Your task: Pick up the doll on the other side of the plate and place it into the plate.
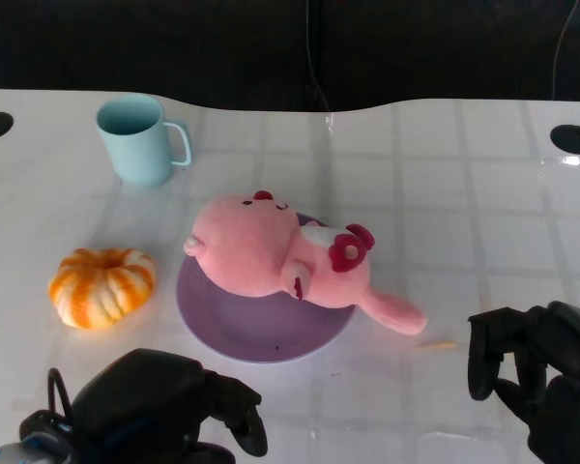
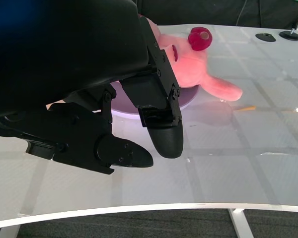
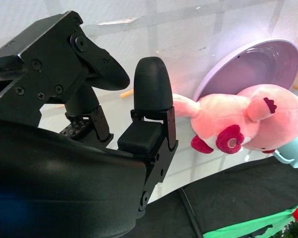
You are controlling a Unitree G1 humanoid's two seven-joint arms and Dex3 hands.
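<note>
Already the pink plush doll [image 1: 271,249] lies across the round purple plate [image 1: 256,329], its tail trailing onto the white surface [image 1: 445,193]. Both black hands, left [image 1: 164,406] and right [image 1: 536,372], hover nearby holding nothing, fingers apart.

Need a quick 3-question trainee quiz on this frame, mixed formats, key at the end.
1. True or false: the pink plush doll lies on the purple plate, the tail hanging past its rim onto the table.
2. Which stands beyond the plate, at the far left? A) light blue mug B) orange pumpkin C) a spoon
3. Fill in: the left hand and right hand each hold ____.

Key: 1 true; 2 A; 3 nothing
</note>
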